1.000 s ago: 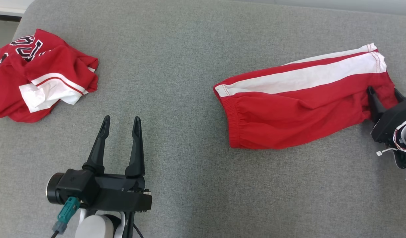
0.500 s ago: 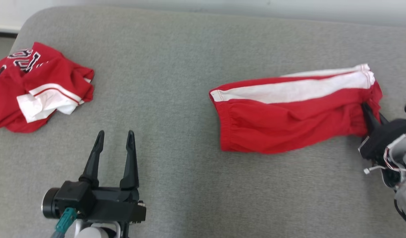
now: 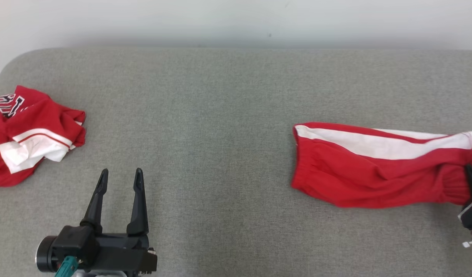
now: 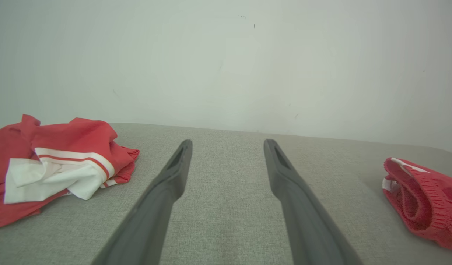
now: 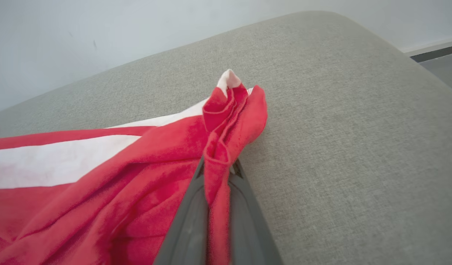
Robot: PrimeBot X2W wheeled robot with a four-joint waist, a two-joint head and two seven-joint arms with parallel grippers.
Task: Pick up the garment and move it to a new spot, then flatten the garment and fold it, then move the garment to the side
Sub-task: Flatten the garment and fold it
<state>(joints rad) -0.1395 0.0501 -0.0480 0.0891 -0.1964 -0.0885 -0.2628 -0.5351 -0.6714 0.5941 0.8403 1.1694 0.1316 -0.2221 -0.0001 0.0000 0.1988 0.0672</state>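
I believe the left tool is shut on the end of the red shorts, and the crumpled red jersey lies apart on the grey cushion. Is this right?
Not quite: it is the right tool that is shut on the end of the red shorts, as the right wrist view shows. The left tool is open. The crumpled red jersey does lie apart on the grey cushion.

Grey fabric cushion (image 3: 220,115), maybe a sofa seat: red-and-white garment (image 3: 374,181) lying on the right, crumpled red jersey (image 3: 35,127) far left
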